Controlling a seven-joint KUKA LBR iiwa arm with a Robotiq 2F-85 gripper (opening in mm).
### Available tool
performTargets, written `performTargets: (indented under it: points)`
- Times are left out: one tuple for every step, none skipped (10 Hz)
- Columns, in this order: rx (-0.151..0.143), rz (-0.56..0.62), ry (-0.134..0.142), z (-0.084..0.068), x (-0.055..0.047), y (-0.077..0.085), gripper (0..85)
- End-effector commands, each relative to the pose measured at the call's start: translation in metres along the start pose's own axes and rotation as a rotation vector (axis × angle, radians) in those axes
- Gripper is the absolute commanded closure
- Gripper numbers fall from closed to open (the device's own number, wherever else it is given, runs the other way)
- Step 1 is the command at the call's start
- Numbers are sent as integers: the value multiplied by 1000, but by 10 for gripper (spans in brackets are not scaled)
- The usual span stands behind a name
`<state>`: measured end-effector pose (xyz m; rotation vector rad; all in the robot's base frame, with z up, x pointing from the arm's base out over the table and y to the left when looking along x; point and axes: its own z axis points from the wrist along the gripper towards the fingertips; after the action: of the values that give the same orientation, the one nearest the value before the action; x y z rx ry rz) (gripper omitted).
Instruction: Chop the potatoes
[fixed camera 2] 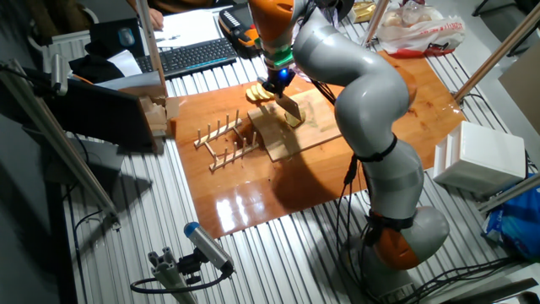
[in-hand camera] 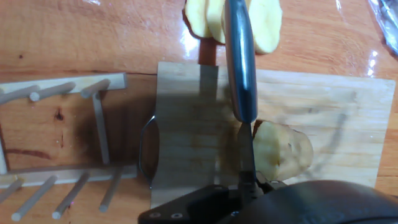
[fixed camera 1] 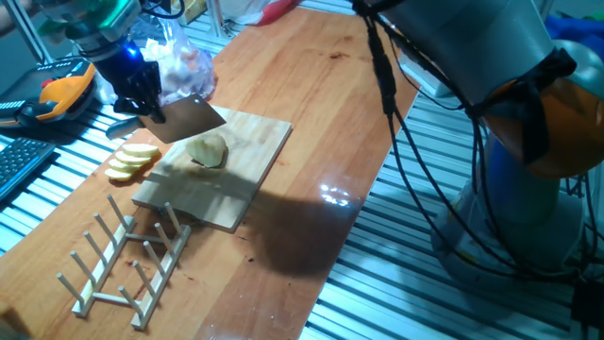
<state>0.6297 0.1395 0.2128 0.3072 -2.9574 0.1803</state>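
A pale yellow peeled potato (fixed camera 1: 209, 149) lies on the wooden cutting board (fixed camera 1: 247, 170). My gripper (fixed camera 1: 143, 90) is shut on a cleaver-like knife (fixed camera 1: 189, 119), whose blade hangs just above and left of the potato. In the hand view the blade (in-hand camera: 246, 146) is seen edge-on, lined up with the left end of the potato (in-hand camera: 283, 149) on the board (in-hand camera: 336, 118). The gripper (in-hand camera: 249, 185) is at the bottom edge. In the other fixed view the gripper (fixed camera 2: 277, 80) holds the knife (fixed camera 2: 289, 105) over the board (fixed camera 2: 308, 139). I cannot tell whether the blade touches the potato.
A fanned row of thin yellow slices (fixed camera 1: 132, 161) lies left of the board, beyond its top edge in the hand view (in-hand camera: 266, 25). A wooden dish rack (fixed camera 1: 127, 260) stands in front. A clear bag with reddish pieces (fixed camera 1: 184, 66) and an orange tool (fixed camera 1: 61, 90) lie behind.
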Motion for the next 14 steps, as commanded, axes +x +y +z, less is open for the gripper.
performTargets:
  points:
    - [-1, -3, -1, -2, -3, 0, 850]
    - [5, -3, 0, -4, -5, 2, 850]
    - [14, -3, 1, -6, 0, 4, 850]
    - [15, -3, 4, -7, 8, 4, 850]
    - [13, -5, 8, -6, 19, 3, 850]
    - [3, -9, 3, -3, 29, -1, 850]
    - [-1, -12, -1, 1, 40, -7, 850]
    - [8, -15, -7, 4, 45, -10, 850]
    - [14, -31, -10, 8, 49, -14, 850]
    - [-3, -48, -18, 9, 52, -17, 850]
    - [-17, -29, -35, 9, 52, -17, 850]
    - [-18, 0, -46, 9, 52, -17, 850]
    - [-23, 32, -46, 9, 52, -17, 850]
    - [-21, 52, -19, 9, 52, -17, 850]
